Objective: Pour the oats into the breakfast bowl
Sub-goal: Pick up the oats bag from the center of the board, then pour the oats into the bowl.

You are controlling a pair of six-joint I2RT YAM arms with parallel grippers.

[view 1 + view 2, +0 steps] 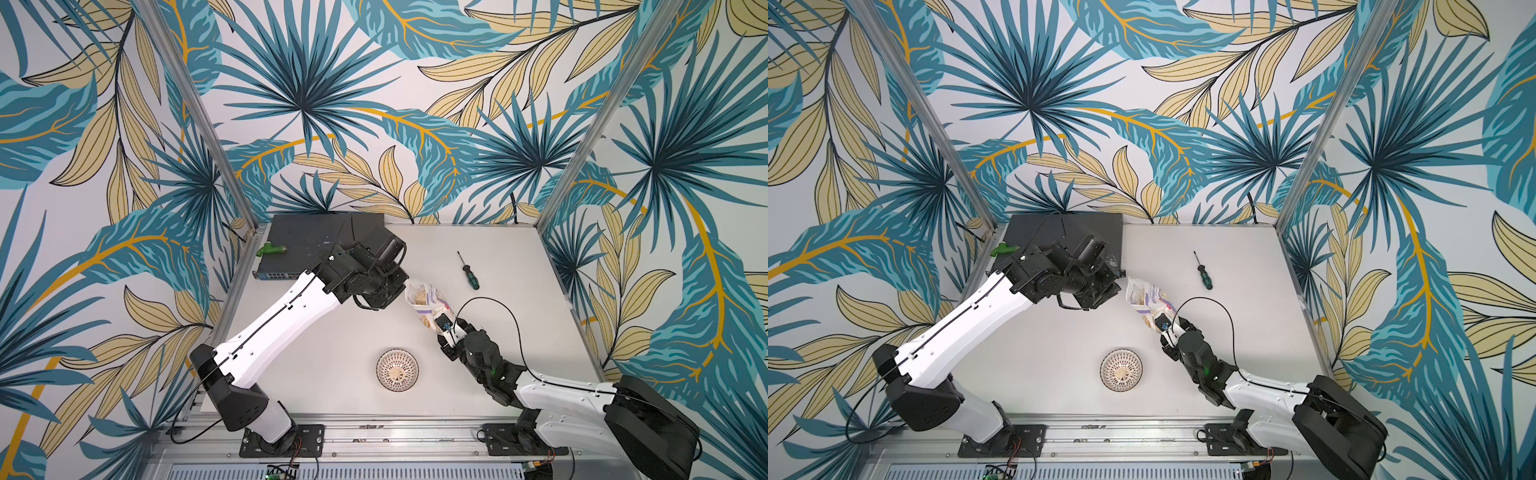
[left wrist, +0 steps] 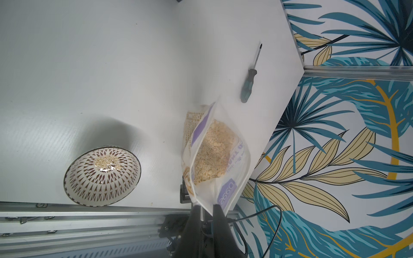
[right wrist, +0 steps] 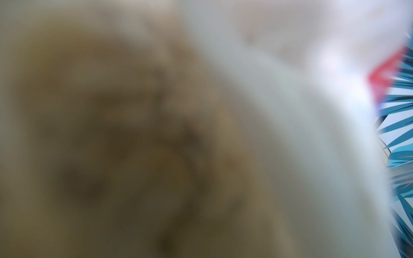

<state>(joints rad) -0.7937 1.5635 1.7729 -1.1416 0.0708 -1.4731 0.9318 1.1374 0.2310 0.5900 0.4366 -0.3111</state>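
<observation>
Oats, pale beige flakes, fill a clear plastic oat bag with a white-and-purple label. The bag is held between two robot arms over the white bench. It is near a green-handled screwdriver and well apart from the small round breakfast bowl with its dark radiating pattern.

A thin scatter of flakes lies in the bowl's bottom, so the pour looks partly done, with most of the oats in the bag. The right tool is clamped on the oat bag's lower end, and its wrist camera shows only a blur of bag. The left tool has its two dark fingers either side of the bag's mouth edge with a slight gap showing. Whether they pinch the film cannot be told.

The next move likely calls for carrying the bag over the bowl and tipping its mouth down without spilling. The left arm stretches far across the bench, wrist bent toward the bag. The right arm reaches low and forward from its base.
</observation>
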